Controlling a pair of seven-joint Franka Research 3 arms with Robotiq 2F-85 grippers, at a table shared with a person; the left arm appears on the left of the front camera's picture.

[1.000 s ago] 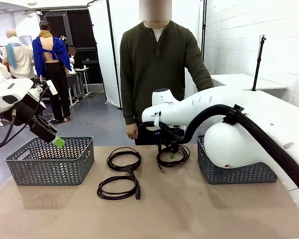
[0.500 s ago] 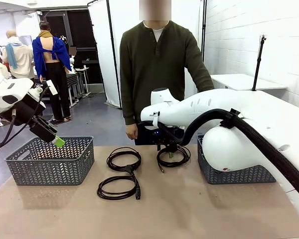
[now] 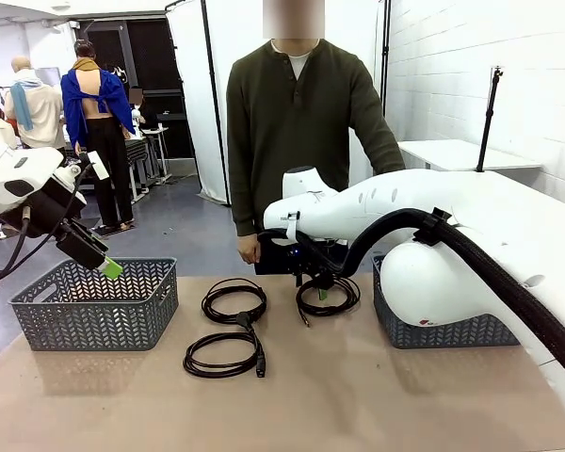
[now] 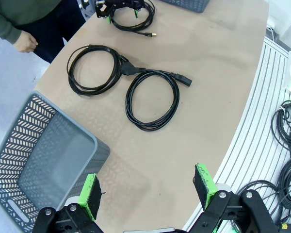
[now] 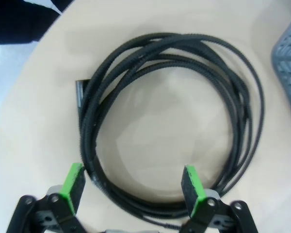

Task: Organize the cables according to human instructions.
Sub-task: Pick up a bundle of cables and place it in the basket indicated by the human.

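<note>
Risk check, right arm. Right gripper (image 5: 131, 174) hangs low over the coiled cable (image 5: 89, 155) at the far middle of the table (image 3: 377, 395), just beside the right basket (image 3: 452, 330). Its jaws are spread wide with nothing between the pads but the coil's near arc.

- Likely fault: a close here may catch only some loops. The rest would sag, uncoil on the lift and trail the plug (image 5: 79, 92), which could snag the basket rim.
- Coming down too far would press the fingertips into the table.
- Person's hand (image 3: 250, 248) rests at the far edge, near this coil. I cannot tell which basket is wanted, so a wrong drop is possible.

Left gripper (image 4: 145, 174) is parked high above the left basket (image 4: 48, 160), fully open and empty. The two other cables (image 4: 150, 127) lie mid-table, touching where their plugs meet. Lifting one would probably drag the other.
</note>
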